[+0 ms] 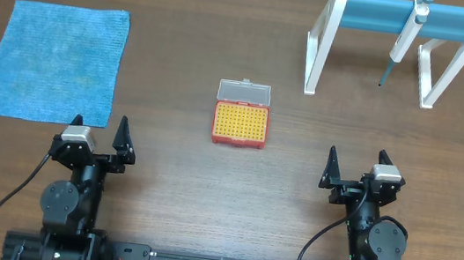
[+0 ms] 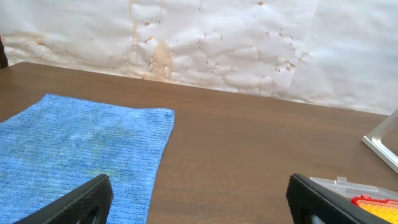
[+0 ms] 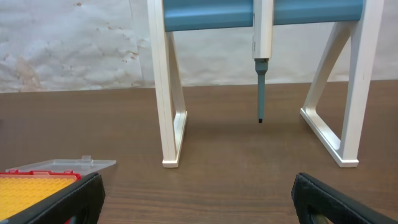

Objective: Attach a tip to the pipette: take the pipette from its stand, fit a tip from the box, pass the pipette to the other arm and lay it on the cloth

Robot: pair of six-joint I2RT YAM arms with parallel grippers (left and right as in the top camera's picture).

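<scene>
Both jaws spread wide and empty, pipette (image 1: 406,36) hanging on its stand (image 1: 370,14), well apart beyond right jaws

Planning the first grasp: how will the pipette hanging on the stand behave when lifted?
The pipette looks slim and rigid, so probably light and stiff. Hanging freely from the stand, it may swing if nudged. Its narrow body could roll once laid flat.
</scene>
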